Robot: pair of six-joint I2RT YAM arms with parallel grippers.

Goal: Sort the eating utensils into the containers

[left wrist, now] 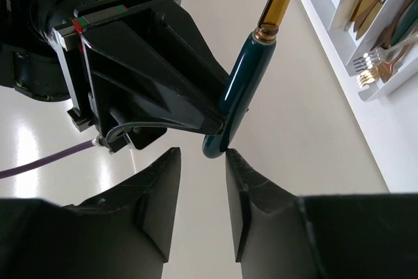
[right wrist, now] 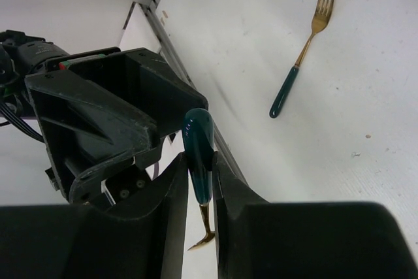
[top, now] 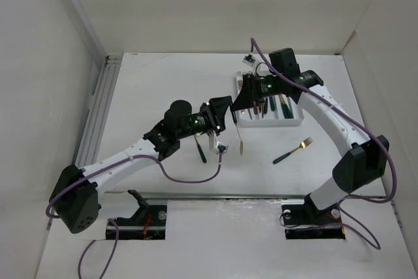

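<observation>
**Sorting under way: hand-off over mid-counter.** The white tray (top: 295,122) sits toward the far right corner of the counter (top: 157,83). Your left wrist view shows its three long compartments (left wrist: 385,89) already stocked by kind, with spoons, knives and forks each in a lane of their own, so you may judge most of the job done. Your right gripper (right wrist: 200,164) is clenched on the teal handle of a gold-stemmed utensil (left wrist: 239,89). It holds the utensil in the air over the middle of the counter, just off the tray's left side, and the head is too poorly shown to tell the kind. Your left gripper (left wrist: 201,161) faces it with fingers released; the handle's rounded tip sits at the mouth of the gap, and nothing is gripped there. At least three items are left to sort. The first is the held utensil, which has yet to reach its lane. The second is a gold fork (top: 294,151) with a dark handle, lying flat between the tray and the near edge, toward the right edge and well apart from both grippers. The third is a dark-handled piece (top: 201,150) lying near the middle of the counter, partly under the left arm, kind not discernible. Whether further pieces lie hidden beneath the arms cannot be told.
</observation>
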